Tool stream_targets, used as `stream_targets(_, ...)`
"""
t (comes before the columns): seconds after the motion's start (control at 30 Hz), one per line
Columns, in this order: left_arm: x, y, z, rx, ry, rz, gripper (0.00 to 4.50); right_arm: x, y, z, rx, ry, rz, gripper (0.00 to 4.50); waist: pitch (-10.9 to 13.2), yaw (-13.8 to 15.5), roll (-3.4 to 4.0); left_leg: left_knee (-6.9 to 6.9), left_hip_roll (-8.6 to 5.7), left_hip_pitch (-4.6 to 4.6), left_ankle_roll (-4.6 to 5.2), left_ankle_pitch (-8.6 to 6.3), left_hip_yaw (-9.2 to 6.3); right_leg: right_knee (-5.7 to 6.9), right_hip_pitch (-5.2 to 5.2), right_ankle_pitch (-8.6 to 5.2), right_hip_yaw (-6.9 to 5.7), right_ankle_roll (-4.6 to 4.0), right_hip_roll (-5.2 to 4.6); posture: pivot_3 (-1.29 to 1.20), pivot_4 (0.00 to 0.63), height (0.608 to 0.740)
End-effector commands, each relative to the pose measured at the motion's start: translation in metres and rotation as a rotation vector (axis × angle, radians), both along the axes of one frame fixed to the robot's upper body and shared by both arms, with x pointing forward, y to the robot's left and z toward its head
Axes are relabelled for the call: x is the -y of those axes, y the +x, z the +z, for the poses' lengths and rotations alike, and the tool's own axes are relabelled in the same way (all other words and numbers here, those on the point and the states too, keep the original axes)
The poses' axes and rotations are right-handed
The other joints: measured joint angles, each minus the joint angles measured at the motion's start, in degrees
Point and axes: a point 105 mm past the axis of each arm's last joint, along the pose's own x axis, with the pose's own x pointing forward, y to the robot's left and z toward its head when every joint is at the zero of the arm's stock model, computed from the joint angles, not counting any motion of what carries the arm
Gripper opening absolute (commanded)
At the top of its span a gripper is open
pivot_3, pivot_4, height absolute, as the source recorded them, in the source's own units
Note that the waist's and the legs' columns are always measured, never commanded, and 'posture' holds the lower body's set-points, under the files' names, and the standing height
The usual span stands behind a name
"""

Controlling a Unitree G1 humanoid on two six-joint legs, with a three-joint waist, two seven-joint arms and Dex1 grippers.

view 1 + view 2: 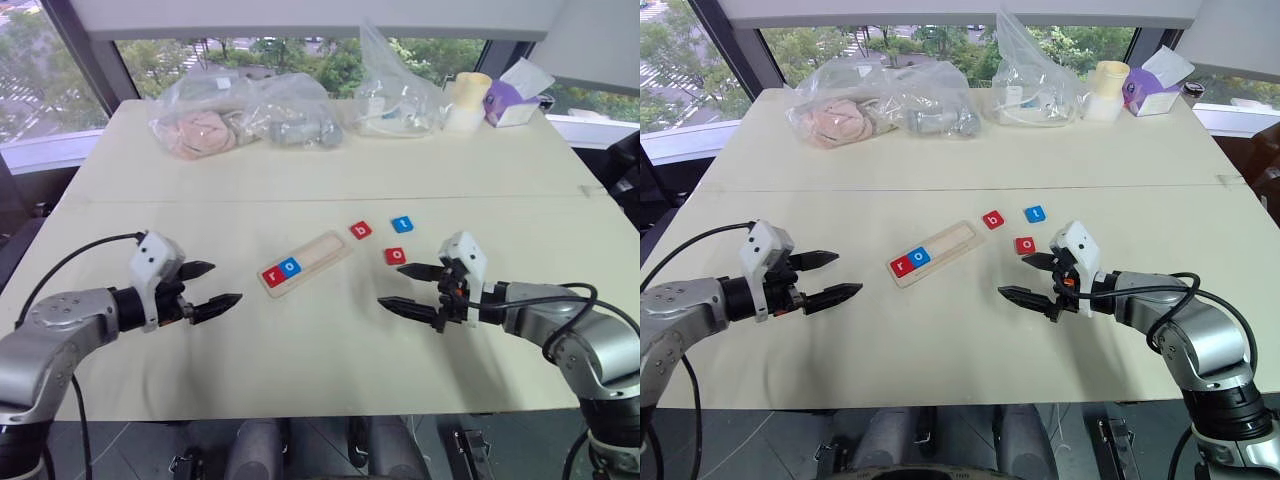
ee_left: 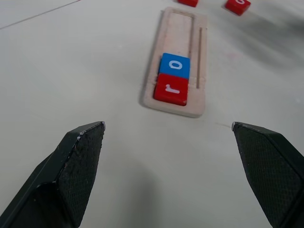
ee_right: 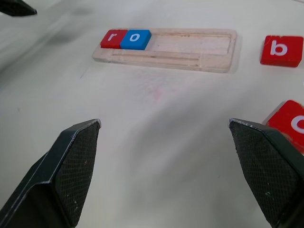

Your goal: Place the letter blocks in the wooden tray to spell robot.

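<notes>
**Two letters seated, three still loose on the table**

The long, narrow, light-wood tray lies slantwise near the middle of the pale tabletop, between the two arms. Its shallow slot holds two tiles at the end nearer the robot's left: a red square tile with a white "r", and touching it a blue square tile with a white "o". The rest of the slot is bare wood, by my reading room for three more.

Those three lie flat on the table beyond the tray's empty end, on the robot's right. The red square tile with a white "b" sits just off that end. The blue square tile with a white "t" lies a little further right, and the red square tile with a white "o" lies nearer the robot than those two, close to the right arm. So the word is two-fifths spelled; "b" looks to be the next one needed, then "o", then "t".

The left gripper hovers over the table on the tray's filled side, its two black fingers spread wide, holding nothing and touching nothing. The right gripper hangs near the red "o" tile, fingers likewise wide apart and empty, with that tile just beside one fingertip in the right wrist view.

At the table's far edge lie clear plastic bags of oddments.
</notes>
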Motion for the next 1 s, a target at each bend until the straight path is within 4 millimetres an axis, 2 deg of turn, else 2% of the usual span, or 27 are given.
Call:
stream_targets(0.03,0.015,0.014,-0.013,0.044,0.074,-0.033,4.5,-0.004,0.001,0.009,0.051,0.014,-0.001,4.43,-0.01,0.13,0.0,0.02,-0.03,0.01,0.0,0.0,-0.01,0.0,0.05,0.0,-0.01,0.0,0.0,0.0,0.15,0.739)
stream_targets(0.23,0.03,0.042,-0.029,0.147,0.122,-0.005,4.5,-0.005,-0.003,0.008,0.058,0.032,-0.038,4.43,-0.02,-0.08,-0.03,0.12,-0.04,0.03,0.01,0.01,-0.01,0.04,0.1,0.01,-0.01,0.02,0.0,0.0,0.15,0.739)
stream_targets(0.33,0.033,0.048,-0.036,0.162,0.123,0.011,4.5,-0.003,-0.004,0.007,0.062,0.035,-0.061,4.43,-0.04,-0.08,-0.04,0.13,-0.04,0.03,0.02,0.01,-0.01,0.06,0.11,0.02,0.0,0.03,0.0,0.0,0.15,0.739)
stream_targets(0.67,0.048,0.036,-0.048,0.134,0.102,-0.086,4.5,-0.005,-0.007,0.007,0.061,0.039,-0.072,4.43,-0.04,-0.08,-0.03,0.51,0.04,0.03,0.01,0.0,-0.09,0.3,0.15,0.01,-0.01,0.02,-0.01,0.0,0.15,0.739)
stream_targets(0.8,0.043,0.041,-0.065,0.118,0.165,-0.04,4.5,-0.006,-0.005,0.007,0.061,0.042,-0.07,4.43,-0.06,-0.03,0.0,0.55,0.04,0.04,0.01,0.0,-0.16,0.37,0.16,0.01,-0.01,0.02,-0.01,0.0,0.15,0.739)
stream_targets(1.0,0.046,0.049,-0.075,0.096,0.172,-0.01,4.5,-0.007,-0.003,0.007,0.064,0.041,-0.068,4.43,-0.12,0.11,0.02,0.71,0.03,0.14,-0.01,-0.01,-0.25,0.53,0.27,-0.03,-0.02,0.08,-0.09,0.0,0.15,0.739)
